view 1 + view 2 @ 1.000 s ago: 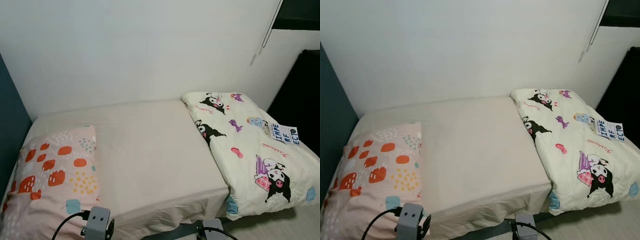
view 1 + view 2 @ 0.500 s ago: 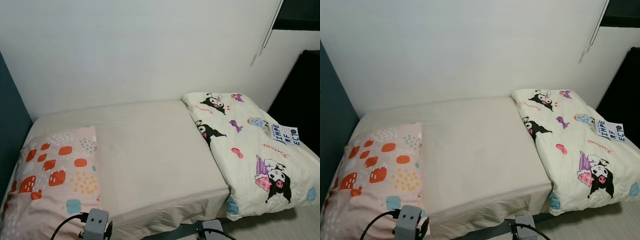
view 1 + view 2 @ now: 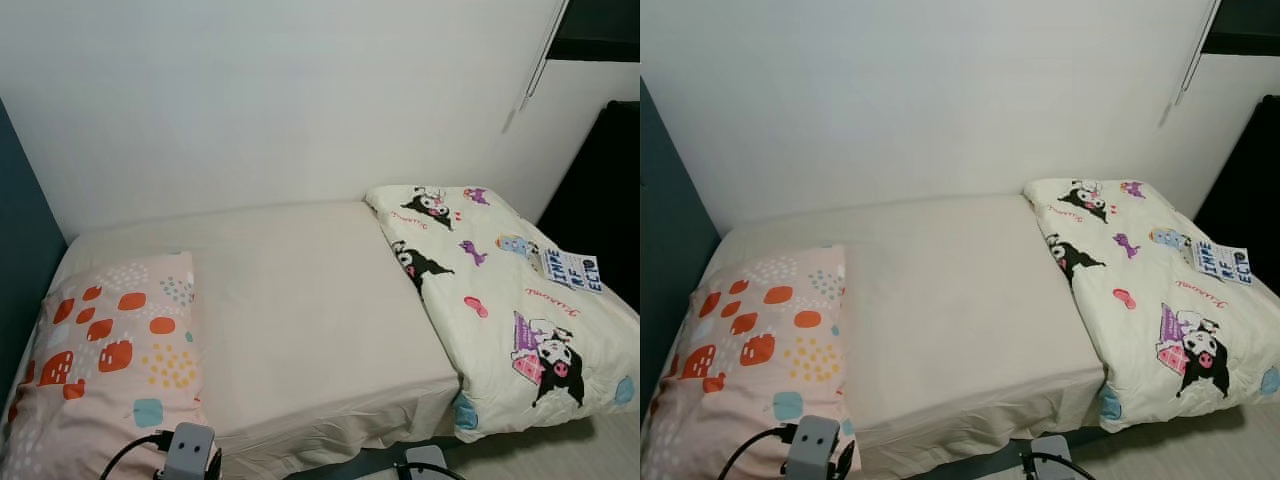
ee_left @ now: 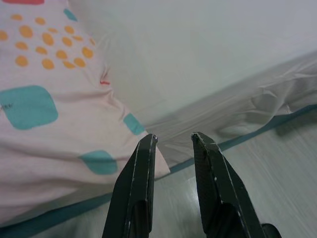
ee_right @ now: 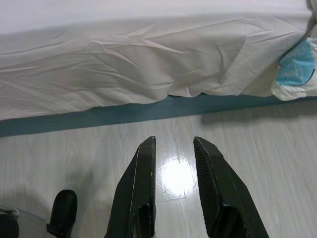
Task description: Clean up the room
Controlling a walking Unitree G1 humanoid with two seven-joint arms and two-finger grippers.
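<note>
Bed (image 3: 300, 300) stood against the white wall, pink spotted pillow (image 3: 110, 350) at the bed's left end, left gripper (image 4: 173, 139) with fingers apart and empty beside that pillow's corner, right gripper (image 5: 174, 141) likewise parted above the floor (image 5: 247, 163) before the bed, cartoon-print quilt (image 3: 500, 300) folded at the bed's right end.

Even, soft indoor light, sharp frames, glare spot on floor (image 5: 177, 174).
</note>
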